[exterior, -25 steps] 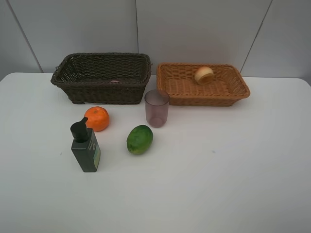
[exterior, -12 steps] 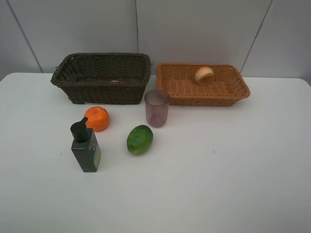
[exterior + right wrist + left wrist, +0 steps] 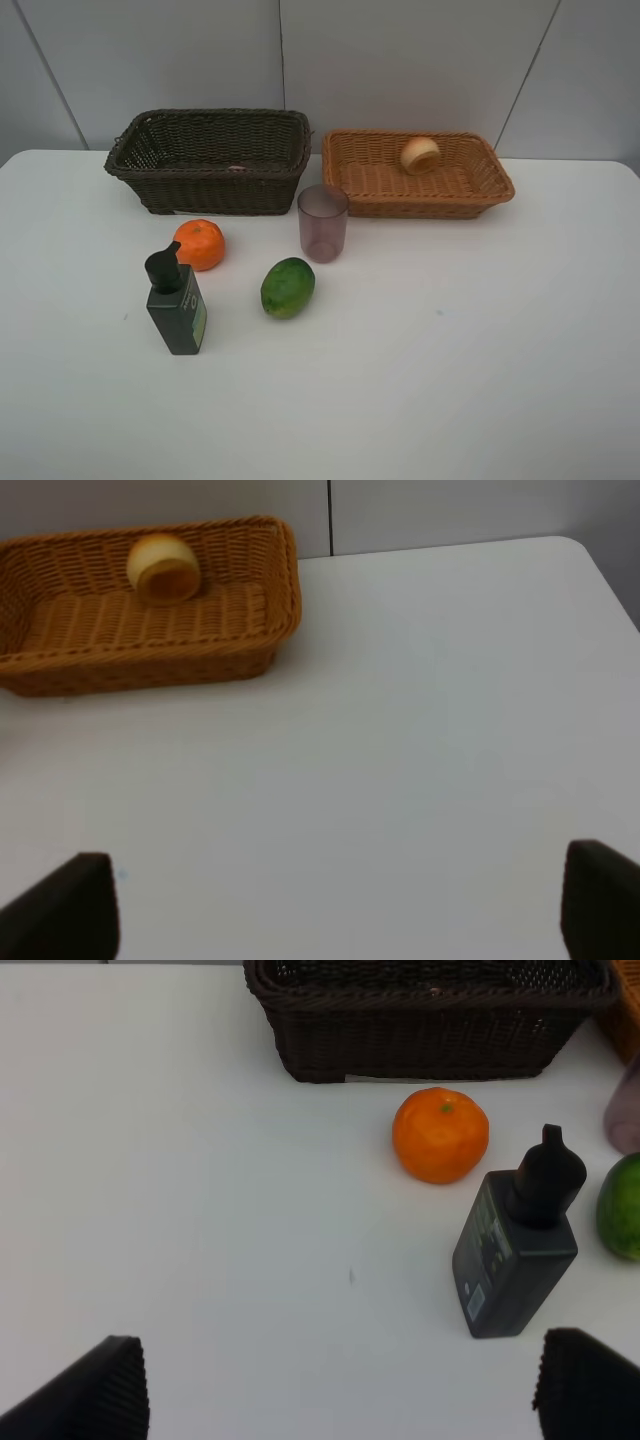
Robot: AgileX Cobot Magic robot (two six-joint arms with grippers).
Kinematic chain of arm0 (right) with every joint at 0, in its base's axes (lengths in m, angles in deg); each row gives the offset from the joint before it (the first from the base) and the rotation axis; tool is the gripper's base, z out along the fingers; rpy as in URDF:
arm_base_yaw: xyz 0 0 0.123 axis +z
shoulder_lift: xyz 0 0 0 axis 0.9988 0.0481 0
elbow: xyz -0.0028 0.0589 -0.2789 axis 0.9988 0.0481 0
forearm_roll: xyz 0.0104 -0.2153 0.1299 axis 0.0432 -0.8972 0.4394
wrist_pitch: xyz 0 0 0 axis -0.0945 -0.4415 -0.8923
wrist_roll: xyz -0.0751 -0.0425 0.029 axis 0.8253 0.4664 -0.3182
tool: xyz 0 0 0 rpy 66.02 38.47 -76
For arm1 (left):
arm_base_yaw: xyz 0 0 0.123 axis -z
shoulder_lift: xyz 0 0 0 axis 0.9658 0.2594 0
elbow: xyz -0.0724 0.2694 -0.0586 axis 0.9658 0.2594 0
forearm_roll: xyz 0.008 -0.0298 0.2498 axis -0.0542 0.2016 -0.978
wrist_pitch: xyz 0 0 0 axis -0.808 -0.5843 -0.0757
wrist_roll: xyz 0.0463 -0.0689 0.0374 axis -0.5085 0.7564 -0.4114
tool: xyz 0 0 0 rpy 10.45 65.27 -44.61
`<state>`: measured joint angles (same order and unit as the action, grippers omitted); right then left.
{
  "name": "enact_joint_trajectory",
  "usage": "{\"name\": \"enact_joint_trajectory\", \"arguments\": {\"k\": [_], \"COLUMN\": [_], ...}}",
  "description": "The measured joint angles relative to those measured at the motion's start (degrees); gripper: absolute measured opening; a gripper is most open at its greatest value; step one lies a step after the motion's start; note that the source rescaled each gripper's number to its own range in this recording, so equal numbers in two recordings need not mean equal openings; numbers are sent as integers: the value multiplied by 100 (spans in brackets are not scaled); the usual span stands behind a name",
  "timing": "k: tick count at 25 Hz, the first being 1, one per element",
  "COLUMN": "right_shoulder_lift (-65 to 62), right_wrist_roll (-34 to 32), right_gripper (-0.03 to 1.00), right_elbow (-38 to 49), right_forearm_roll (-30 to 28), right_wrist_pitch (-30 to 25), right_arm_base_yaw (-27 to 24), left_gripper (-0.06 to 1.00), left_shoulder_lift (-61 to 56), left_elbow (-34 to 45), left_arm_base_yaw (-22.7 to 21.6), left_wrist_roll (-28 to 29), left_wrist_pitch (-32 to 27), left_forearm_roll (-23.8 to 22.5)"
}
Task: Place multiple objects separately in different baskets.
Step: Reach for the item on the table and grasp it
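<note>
Nothing had moved: tangerine (image 3: 199,244), pump bottle (image 3: 176,303), green fruit (image 3: 288,287) and cup (image 3: 323,222) sat before the dark basket (image 3: 210,160), a small cup in the tan basket (image 3: 440,185). Left gripper (image 3: 340,1390) and right gripper (image 3: 330,905) gaped empty, fingertips cut off.

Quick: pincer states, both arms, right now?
Left pincer: open, holding nothing.
Right pincer: open, holding nothing.

High frontal overview, left wrist shares dark basket (image 3: 215,190), right shares tan basket (image 3: 425,206)
</note>
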<state>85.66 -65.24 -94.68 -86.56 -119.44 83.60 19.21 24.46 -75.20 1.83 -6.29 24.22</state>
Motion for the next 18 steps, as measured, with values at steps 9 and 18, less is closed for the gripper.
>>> {"name": "enact_joint_trajectory", "arguments": {"k": [9,18], "right_shoulder_lift": [-1,-1], "right_wrist_roll": [0,0], "right_gripper": [95,95], "right_elbow": [0,0], "right_forearm_roll": [0,0], "right_wrist_pitch": [0,0], "right_arm_base_yaw": [-6,-12], "left_gripper": [100,100], "left_shoulder_lift": [0,0], "left_elbow": [0,0], "left_arm_base_yaw": [0,0], "left_wrist_roll": [0,0], "left_wrist_pitch": [0,0], "left_forearm_roll": [0,0]}}
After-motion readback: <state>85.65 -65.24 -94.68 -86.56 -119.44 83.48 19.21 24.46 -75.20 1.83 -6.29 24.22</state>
